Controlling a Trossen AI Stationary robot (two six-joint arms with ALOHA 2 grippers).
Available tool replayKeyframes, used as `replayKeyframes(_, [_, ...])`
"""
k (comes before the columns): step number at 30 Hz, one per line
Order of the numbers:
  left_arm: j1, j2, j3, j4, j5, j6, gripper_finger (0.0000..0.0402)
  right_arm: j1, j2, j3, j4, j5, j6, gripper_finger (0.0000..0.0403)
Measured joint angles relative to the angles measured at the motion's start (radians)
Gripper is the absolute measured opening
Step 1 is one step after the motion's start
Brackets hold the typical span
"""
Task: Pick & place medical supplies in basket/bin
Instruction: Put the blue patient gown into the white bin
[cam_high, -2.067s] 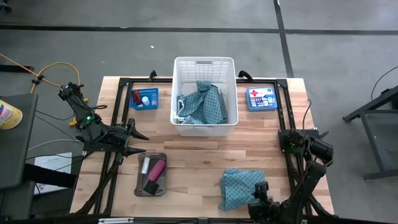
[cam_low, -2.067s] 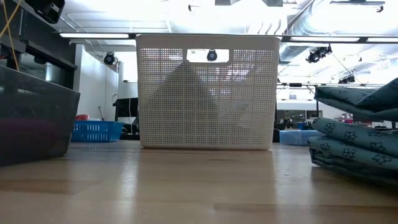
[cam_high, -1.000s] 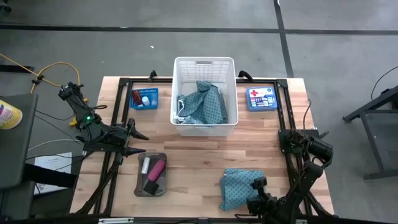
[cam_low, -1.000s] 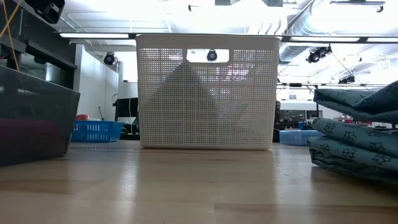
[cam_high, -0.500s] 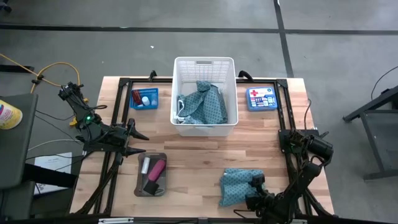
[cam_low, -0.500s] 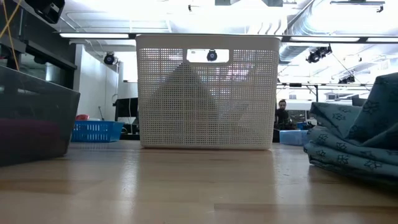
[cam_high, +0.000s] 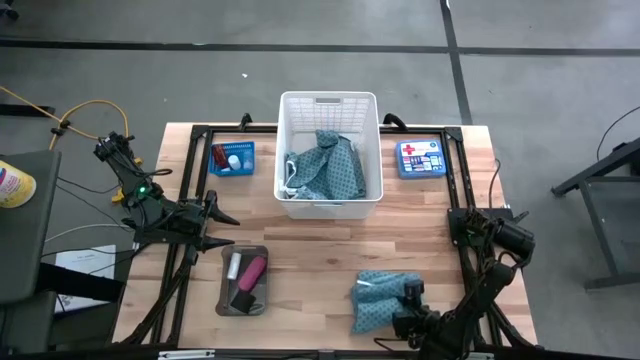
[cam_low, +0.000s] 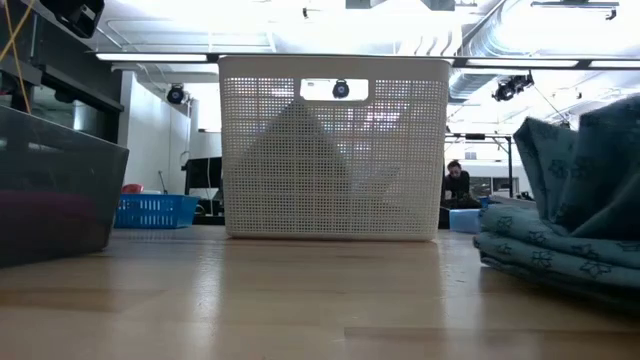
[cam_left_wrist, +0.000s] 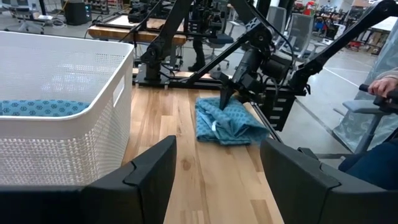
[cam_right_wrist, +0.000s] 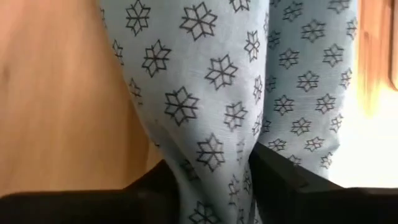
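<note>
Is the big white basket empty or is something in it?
Not empty. One teal cloth lies crumpled inside the white basket, filling most of its floor.

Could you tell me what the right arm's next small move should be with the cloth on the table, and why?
Probably finish closing and lift straight up. The right gripper has a fold of the teal cloth bunched between its fingers, but most of the cloth lies on the table, and the white basket stands farther back.

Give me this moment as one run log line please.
right gripper: jaws closing on teal cloth, near table edge | left gripper: open, waiting beside grey tray | white basket: holds other teal cloth
</note>
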Motion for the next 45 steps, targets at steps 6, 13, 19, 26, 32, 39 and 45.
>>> replayKeyframes(6, [0.000, 0.000, 0.000, 0.000, 0.000, 0.000, 0.0224, -0.003, 0.000, 0.036, 0.002, 0.012, -0.002, 0.0075])
replayKeyframes(13, [0.000, 0.000, 0.000, 0.000, 0.000, 0.000, 0.0224, -0.012, 0.001, 0.155, -0.161, 0.032, -0.022, 0.0056])
replayKeyframes(19, [0.000, 0.000, 0.000, 0.000, 0.001, 0.000, 0.0224, -0.077, 0.001, 0.447, -0.509, 0.125, -0.140, 0.0055])
replayKeyframes(26, [0.000, 0.000, 0.000, 0.000, 0.002, 0.000, 0.0224, -0.162, -0.035, 0.695, -0.546, 0.192, -0.317, 0.0055])
replayKeyframes(32, [0.000, 0.000, 0.000, 0.000, 0.004, 0.000, 0.0224, -0.229, -0.032, 0.705, -0.539, 0.323, -0.414, 0.0055])
replayKeyframes(39, [0.000, 0.000, 0.000, 0.000, 0.004, 0.000, 0.0224, -0.442, -0.034, 0.705, -0.395, 0.450, -0.588, 0.0055])
replayKeyframes(45, [0.000, 0.000, 0.000, 0.000, 0.003, 0.000, 0.0224, -0.655, -0.034, 0.705, -0.178, 0.431, -0.804, 0.0055])
